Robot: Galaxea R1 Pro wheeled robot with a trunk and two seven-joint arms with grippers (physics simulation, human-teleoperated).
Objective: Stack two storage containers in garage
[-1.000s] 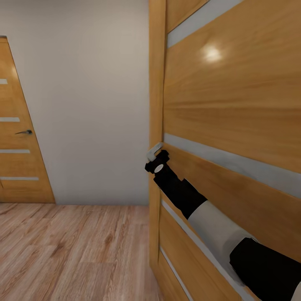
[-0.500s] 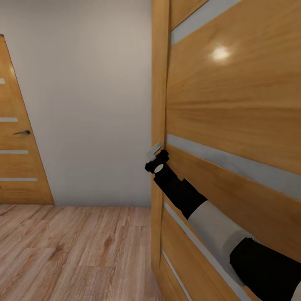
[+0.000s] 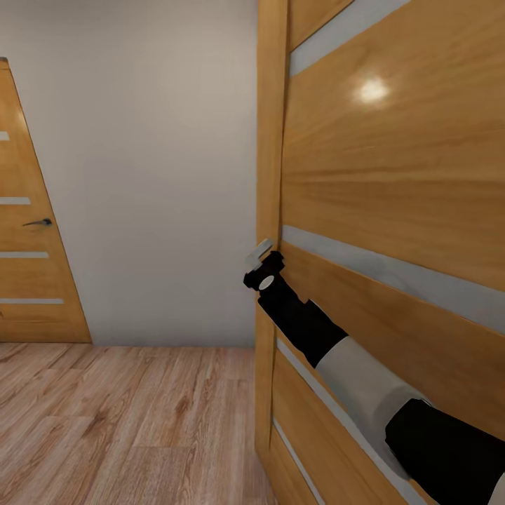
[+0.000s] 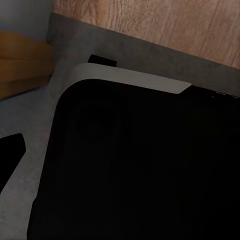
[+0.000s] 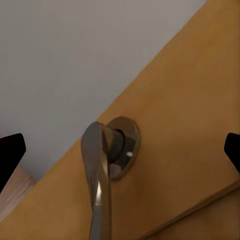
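Note:
The two storage containers are out of view. A wooden door (image 3: 393,175) with pale glass strips stands close on the right, its edge facing me. My right gripper (image 3: 264,269) reaches its silver lever handle (image 3: 259,251). In the right wrist view the handle (image 5: 100,170) lies between the fingertips (image 5: 10,152), which are spread wide and do not touch it, so my right gripper (image 5: 120,150) is open. My left gripper (image 4: 120,155) hangs over the robot's own dark body (image 4: 140,165); one finger (image 4: 10,160) shows far out at the picture's edge.
Light wood-plank flooring (image 3: 126,421) runs to a plain white wall (image 3: 154,175) ahead. A second wooden door (image 3: 28,210) with a dark handle stands shut at the far left. Free floor lies to the left of the near door's edge.
The near door's edge has shifted slightly to the right in the head view. My right arm keeps the same pose at the handle.

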